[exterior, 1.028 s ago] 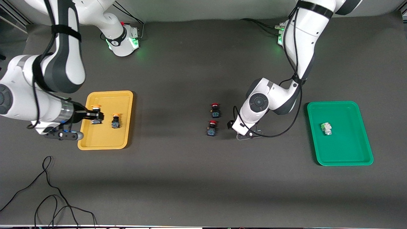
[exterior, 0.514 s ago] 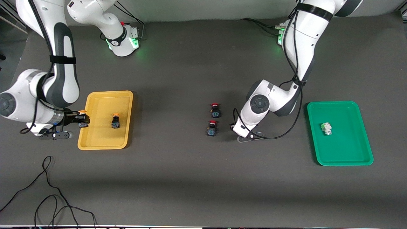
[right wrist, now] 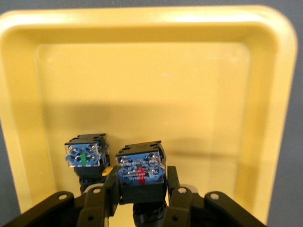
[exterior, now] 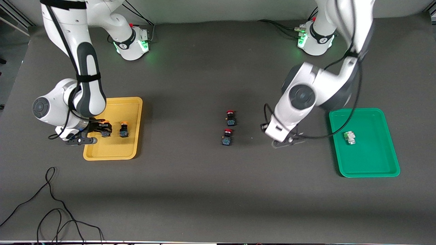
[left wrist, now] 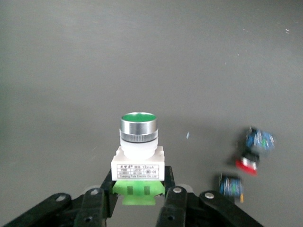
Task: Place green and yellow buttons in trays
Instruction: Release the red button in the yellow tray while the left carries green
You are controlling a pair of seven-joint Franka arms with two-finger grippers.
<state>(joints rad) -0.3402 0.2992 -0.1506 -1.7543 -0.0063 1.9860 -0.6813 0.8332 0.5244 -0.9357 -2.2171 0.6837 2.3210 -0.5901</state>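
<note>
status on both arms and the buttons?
Left gripper shut on green button, over bare table beside green tray. Right gripper shut on yellow button over yellow tray. Nothing in the way.

Yellow tray (exterior: 134, 112): holds dark yellow-capped button (exterior: 123, 129), lying on its side; second yellow-capped button (exterior: 105, 129) above tray floor, clamped.
Green tray (exterior: 374, 166): white-grey green button (exterior: 349, 137) lying tilted.
Second green-topped button (left wrist: 138, 156): upright, clamped over bare table.

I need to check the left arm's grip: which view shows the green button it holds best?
The left wrist view: the green button stands upright between the left gripper fingers. In the front view the arm hides it; the right wrist view shows only the yellow tray.
</note>
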